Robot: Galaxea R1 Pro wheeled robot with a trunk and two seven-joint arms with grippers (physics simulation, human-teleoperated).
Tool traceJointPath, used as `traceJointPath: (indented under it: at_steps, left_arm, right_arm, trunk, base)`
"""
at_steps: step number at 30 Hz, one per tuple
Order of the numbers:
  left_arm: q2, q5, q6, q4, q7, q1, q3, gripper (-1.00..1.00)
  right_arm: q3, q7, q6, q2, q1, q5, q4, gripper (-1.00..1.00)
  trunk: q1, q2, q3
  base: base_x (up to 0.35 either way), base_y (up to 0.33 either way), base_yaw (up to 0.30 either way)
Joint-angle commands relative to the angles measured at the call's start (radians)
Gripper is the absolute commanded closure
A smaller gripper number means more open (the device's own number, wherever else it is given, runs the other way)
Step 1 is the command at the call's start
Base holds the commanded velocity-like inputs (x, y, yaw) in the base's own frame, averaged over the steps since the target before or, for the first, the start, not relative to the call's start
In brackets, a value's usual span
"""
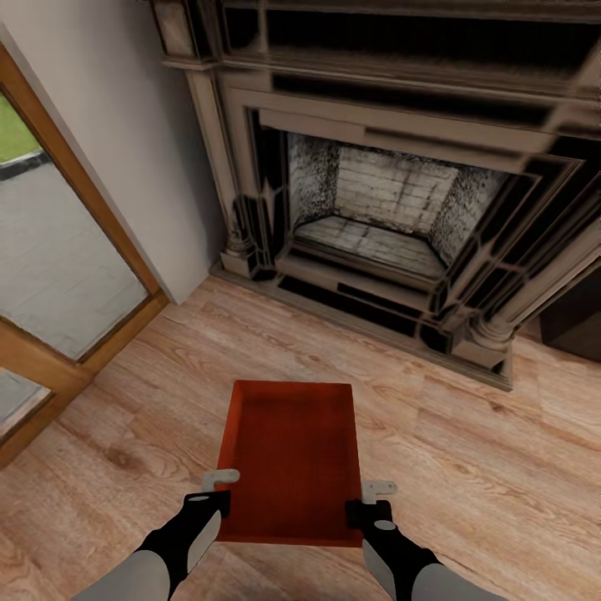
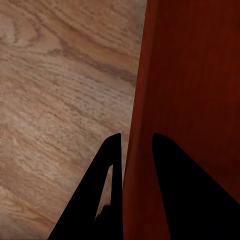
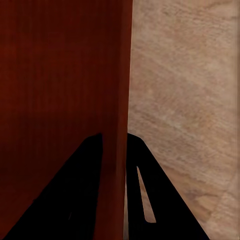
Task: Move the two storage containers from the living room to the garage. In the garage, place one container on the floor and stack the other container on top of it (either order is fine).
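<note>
Together, two end effectors, left and right, each clamp one storage container's side walls.

Red-orange open-topped storage container sits level above wood planks, facing the fireplace.

Both arms reach forward — left gripper and right gripper each clamped over a container side wall.
</note>
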Motion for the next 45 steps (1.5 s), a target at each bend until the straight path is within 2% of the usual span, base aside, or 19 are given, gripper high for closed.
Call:
traceJointPath:
  at_steps: [1,45]
  left_arm:
    - [0.001,-0.006,0.008,-0.002,0.012,0.000,-0.006,1.00]
    - [0.001,0.001,0.008,-0.004,0.012,0.000,-0.005,1.00]
  right_arm:
    - [-0.005,-0.006,-0.004,0.000,-0.001,-0.011,0.001,1.00]
    - [-0.002,-0.009,-0.003,0.001,-0.002,-0.003,-0.001,1.00]
  trunk:
    - [-0.004,0.007,0.003]
    - [-0.173,0.315,0.141]
  base:
    - [0.000,0.000,0.000]
    - [0.000,0.000,0.000]
